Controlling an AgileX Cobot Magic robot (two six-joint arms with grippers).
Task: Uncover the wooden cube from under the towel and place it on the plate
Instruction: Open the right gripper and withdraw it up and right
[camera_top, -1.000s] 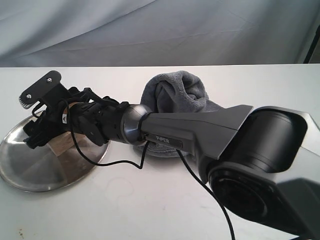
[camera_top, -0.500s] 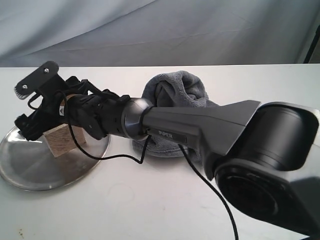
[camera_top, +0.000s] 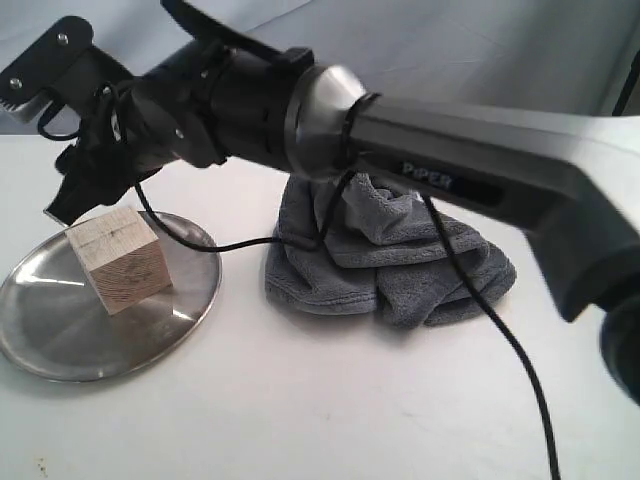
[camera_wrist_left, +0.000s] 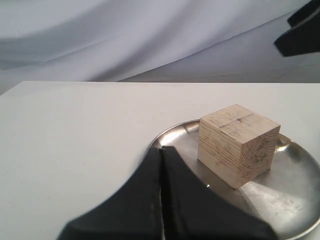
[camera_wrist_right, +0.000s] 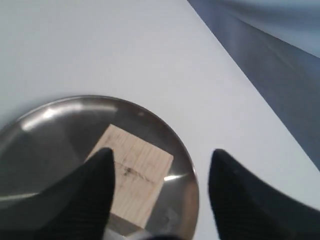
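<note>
The wooden cube (camera_top: 118, 262) stands free on the silver plate (camera_top: 60, 340) at the left, tipped slightly toward the viewer. My right gripper (camera_top: 38, 150) hangs above and behind the cube, open and holding nothing. In the right wrist view the cube (camera_wrist_right: 140, 172) lies below on the plate (camera_wrist_right: 50, 130), with the gripper (camera_wrist_right: 161, 152) well apart from it. The grey-blue towel (camera_top: 390, 260) lies crumpled to the right of the plate. My left gripper (camera_wrist_left: 161, 148) is shut and empty, its tips held well above the table.
The right arm (camera_top: 450, 160) stretches across the scene from the right, over the towel, with a black cable (camera_top: 500, 340) hanging from it. A grey cloth backdrop (camera_top: 450, 50) closes off the far side of the white table (camera_top: 300, 420).
The right gripper has let go of the cube and risen well above the plate. The cube now stands alone on the plate. The towel shows more fully.
</note>
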